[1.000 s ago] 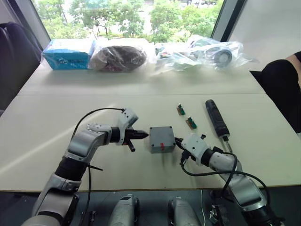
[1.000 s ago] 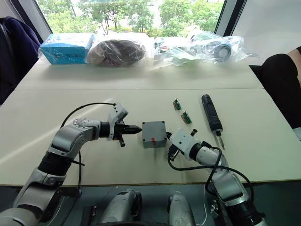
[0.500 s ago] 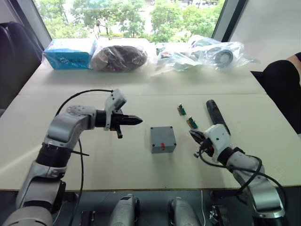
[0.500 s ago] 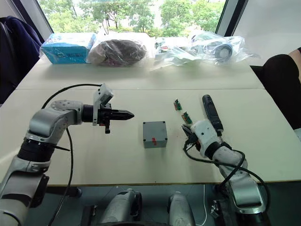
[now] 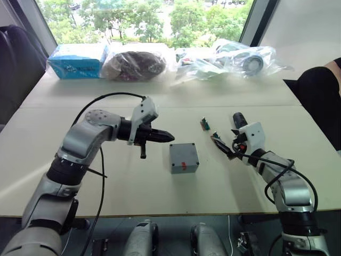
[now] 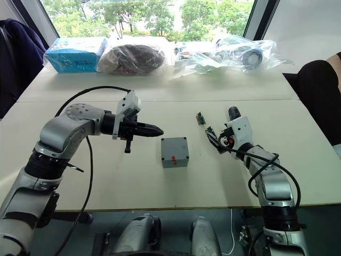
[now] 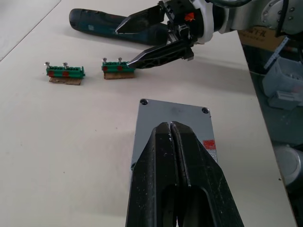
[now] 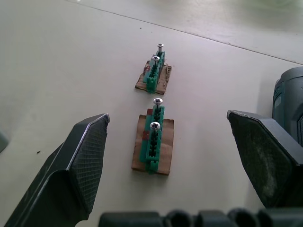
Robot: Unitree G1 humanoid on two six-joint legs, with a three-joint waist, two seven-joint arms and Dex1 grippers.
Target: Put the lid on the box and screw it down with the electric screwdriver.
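Observation:
The grey box [image 5: 184,166] sits mid-table with a red mark on its near side, and the flat grey lid [image 5: 183,151] lies on top of it. My left gripper [image 5: 169,137] is shut and empty, its tip just left of the box's far corner and above it [image 7: 170,126]. My right gripper [image 8: 168,115] stands open around a small green part [image 8: 153,142], with nothing held. The black electric screwdriver [image 6: 233,113] lies right of that gripper, partly hidden behind it.
A second green part [image 5: 204,124] lies a little farther out. A blue carton [image 5: 78,60] and several plastic bags [image 5: 229,61] line the table's far side. A person in black [image 5: 322,96] sits at the right edge.
My right gripper left the box's right side, moved out to the green parts and opened. My left gripper rose, staying near the box's left side. The box stayed put.

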